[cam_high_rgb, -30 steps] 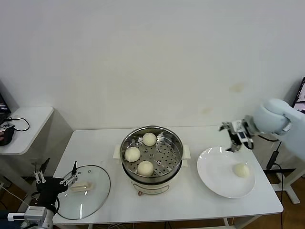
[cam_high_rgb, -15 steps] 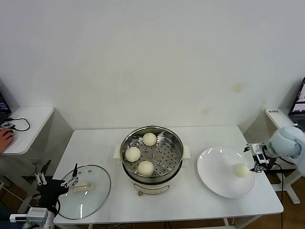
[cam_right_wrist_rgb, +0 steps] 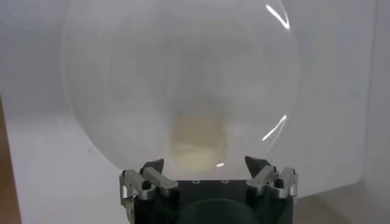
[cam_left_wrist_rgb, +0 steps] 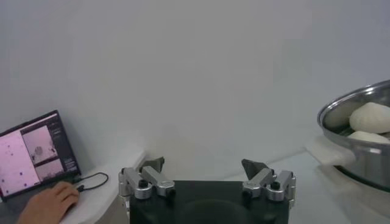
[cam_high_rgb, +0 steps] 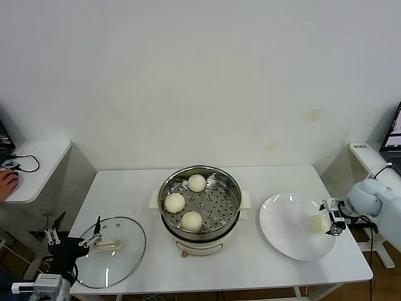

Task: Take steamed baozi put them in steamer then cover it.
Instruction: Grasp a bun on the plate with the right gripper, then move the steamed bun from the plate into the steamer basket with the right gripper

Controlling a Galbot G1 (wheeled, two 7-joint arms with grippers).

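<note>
My right gripper [cam_high_rgb: 331, 216], jaws spread wide, sits at the outer edge of the flat round white plate [cam_high_rgb: 285, 235], right beside the last cream-white steamed bun [cam_high_rgb: 317, 223]. Three buns already lie in the shiny steel steamer basket [cam_high_rgb: 199, 198], left of the plate. I judge I should straddle the bun evenly, then close gently to avoid denting it. My left gripper [cam_high_rgb: 74, 236], also spread, waits by the clear glass lid [cam_high_rgb: 125, 251], far left of the plate.

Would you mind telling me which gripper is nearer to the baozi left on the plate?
Right. The right gripper sits open right beside the last baozi on the plate; the left gripper hangs open across the table, by the glass lid.
</note>
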